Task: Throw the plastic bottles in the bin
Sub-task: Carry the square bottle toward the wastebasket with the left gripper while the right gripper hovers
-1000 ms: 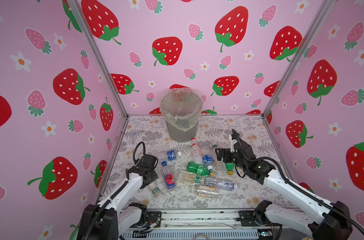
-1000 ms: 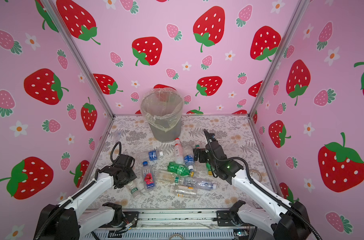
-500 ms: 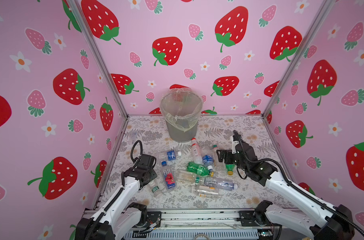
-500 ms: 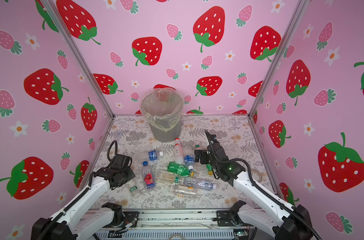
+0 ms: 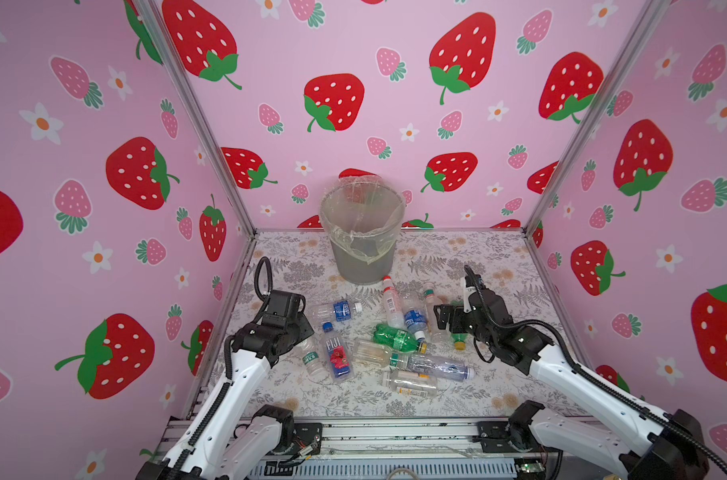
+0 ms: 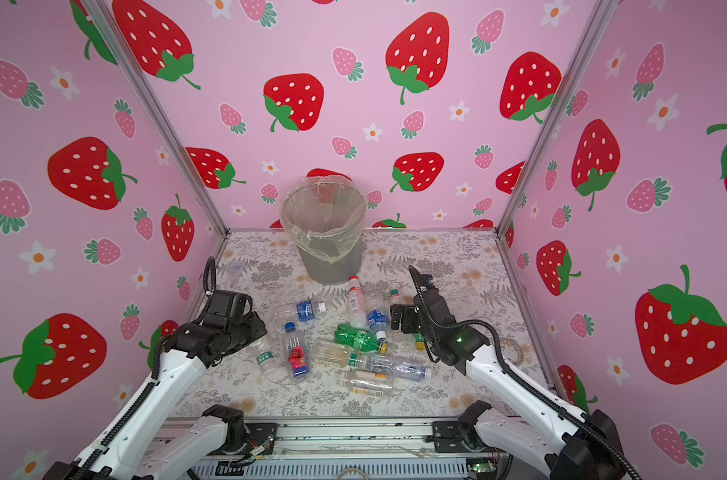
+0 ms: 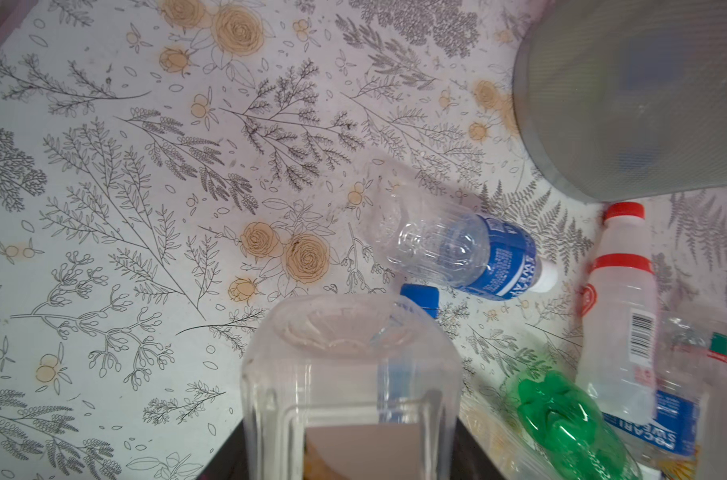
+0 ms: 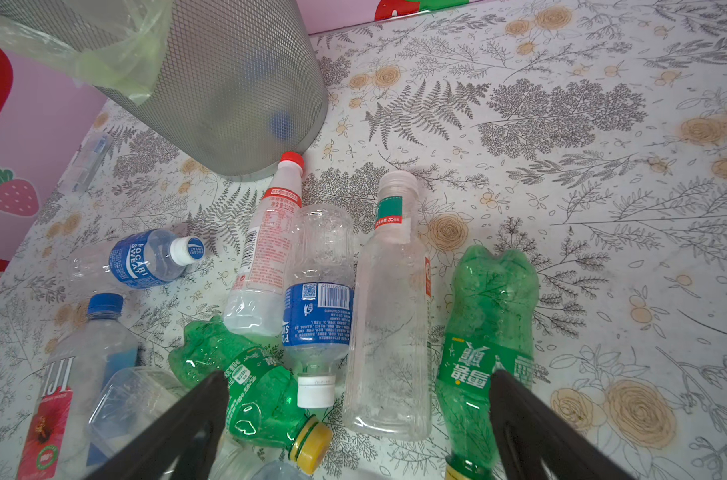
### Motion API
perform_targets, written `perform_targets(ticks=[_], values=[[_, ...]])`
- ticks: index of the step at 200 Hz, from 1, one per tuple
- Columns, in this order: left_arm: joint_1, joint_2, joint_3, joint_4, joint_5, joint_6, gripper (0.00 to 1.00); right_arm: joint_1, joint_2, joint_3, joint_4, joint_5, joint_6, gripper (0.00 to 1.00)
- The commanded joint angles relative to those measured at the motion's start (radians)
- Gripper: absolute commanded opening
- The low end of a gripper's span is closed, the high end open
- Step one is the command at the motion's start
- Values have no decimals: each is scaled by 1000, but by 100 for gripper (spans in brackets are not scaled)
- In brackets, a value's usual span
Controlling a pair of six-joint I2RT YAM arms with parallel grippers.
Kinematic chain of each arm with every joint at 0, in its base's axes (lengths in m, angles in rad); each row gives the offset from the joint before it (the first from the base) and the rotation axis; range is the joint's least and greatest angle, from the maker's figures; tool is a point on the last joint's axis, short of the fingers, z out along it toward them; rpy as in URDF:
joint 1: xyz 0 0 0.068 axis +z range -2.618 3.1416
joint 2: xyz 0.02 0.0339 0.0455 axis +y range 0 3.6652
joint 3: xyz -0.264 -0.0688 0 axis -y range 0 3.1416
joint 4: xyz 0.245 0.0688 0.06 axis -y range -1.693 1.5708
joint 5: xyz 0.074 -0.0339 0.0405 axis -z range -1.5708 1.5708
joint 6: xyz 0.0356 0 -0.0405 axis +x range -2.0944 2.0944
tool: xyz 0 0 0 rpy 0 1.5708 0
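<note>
Short of the bin, on the floral worktop, the plastic bottles lie on their sides in a loose heap. The red-capped bottle has its cap against the bin's foot. Left of the bin and nearer the robot, the left claw is clamped on a clear green-labelled bottle. That bottle looks to be held up off the worktop beside the Fiji bottle. Right of the bin, the right claw hangs with its jaws spread wide and holds nothing.

I judge the clear bottle to be thin and slick, and it seems to be held near its base. It could buckle, swing or slip on the lift, or drag the Fiji bottle along. The bin stands far taller than any bottle, so a low carry would hit its wall or snag the liner draped over the rim. The right claw's spread spans little more than one bottle, yet closing there could pinch 2 at once.

Only the left wrist view shows the gripped bottle's base; the top views hide it under the claw. The wrist views show blue shapes through the bin's mesh. The right wrist view shows plainly a stray clear bottle left of the bin by the wall. Only the top views show the bin's open mouth.
</note>
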Motion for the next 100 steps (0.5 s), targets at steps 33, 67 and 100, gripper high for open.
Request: perform_targets(ticks=[33, 67, 100], values=[[0, 15, 195, -45, 75, 103, 52, -8, 21, -17, -61, 31, 25, 99], [0, 23, 296, -22, 102, 151, 52, -8, 20, -22, -104, 36, 31, 99], [0, 44, 373, 32, 100, 187, 52, -11, 47, -9, -140, 38, 32, 99]])
